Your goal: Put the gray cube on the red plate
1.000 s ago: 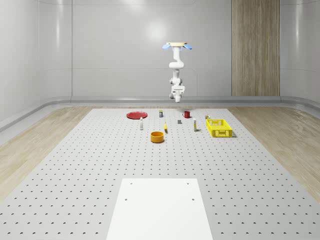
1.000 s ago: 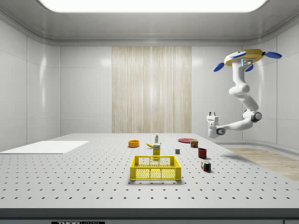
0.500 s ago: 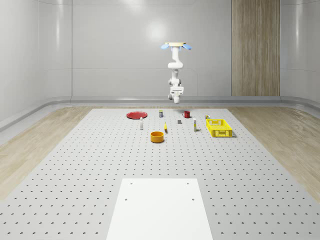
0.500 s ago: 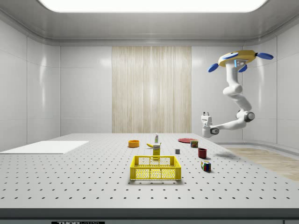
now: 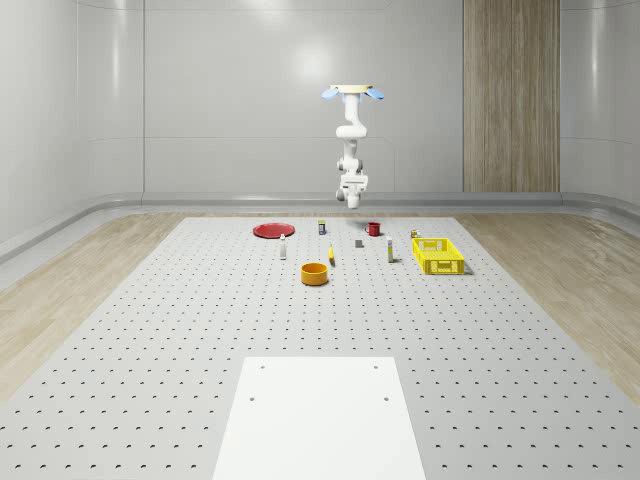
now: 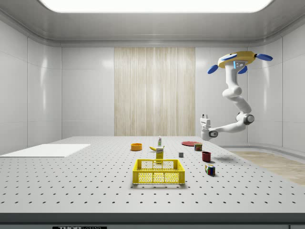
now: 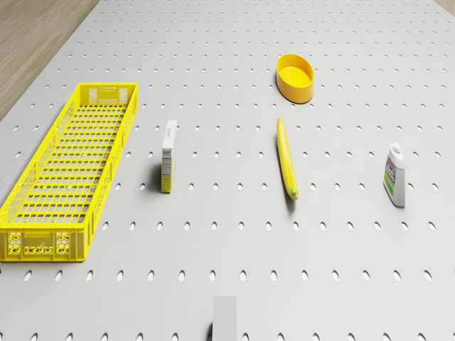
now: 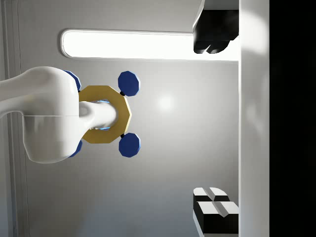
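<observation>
While drone [image 6: 239, 60] hovers nearer table's far edge than before, gripper [image 6: 205, 117] points up, fingers apart, empty.

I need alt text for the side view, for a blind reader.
A drone hovers above the table's right end, its claw pointing up. Below lie a gray cube, red plate and yellow basket.

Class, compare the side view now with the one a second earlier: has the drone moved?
Yes. In the side view the drone has shifted toward that view's left, closer to the wooden wall panel, and the gripper has gone with it, hanging above the table's far end.
</observation>
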Tool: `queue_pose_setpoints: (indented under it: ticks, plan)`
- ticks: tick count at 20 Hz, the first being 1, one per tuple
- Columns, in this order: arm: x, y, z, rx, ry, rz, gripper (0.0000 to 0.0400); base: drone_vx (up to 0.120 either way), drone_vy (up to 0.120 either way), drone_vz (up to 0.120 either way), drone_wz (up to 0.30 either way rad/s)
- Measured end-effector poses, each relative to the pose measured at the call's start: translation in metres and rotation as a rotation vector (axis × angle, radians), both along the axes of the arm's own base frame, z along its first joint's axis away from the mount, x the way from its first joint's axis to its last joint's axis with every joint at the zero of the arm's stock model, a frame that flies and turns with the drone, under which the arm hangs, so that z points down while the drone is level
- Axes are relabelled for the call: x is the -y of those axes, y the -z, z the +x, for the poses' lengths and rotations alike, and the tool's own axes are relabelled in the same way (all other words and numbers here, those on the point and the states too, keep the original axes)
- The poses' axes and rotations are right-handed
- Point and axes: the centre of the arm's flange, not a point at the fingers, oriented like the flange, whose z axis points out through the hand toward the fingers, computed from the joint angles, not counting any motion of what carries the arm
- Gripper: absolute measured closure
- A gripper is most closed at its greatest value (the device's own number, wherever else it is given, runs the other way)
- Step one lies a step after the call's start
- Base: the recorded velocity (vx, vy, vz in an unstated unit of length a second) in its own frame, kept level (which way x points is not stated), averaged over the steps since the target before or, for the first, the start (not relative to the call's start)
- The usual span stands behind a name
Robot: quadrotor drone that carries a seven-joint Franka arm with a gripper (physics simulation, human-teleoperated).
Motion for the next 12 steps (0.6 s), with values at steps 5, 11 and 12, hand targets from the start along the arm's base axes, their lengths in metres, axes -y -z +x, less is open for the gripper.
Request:
queue_pose_setpoints:
  ticks: [5,11,12]
  plan:
    - [-0.006,0.001,0.000,0.004,0.002,-0.063,0.0000,0.120,0.000,0.000,0.000]
    - [-0.025,0.004,-0.001,0.008,0.007,-0.254,0.0000,0.120,0.000,0.000,0.000]
    - [-0.030,0.006,-0.001,0.009,0.008,-0.308,0.0000,0.120,0.000,-0.080,0.000]
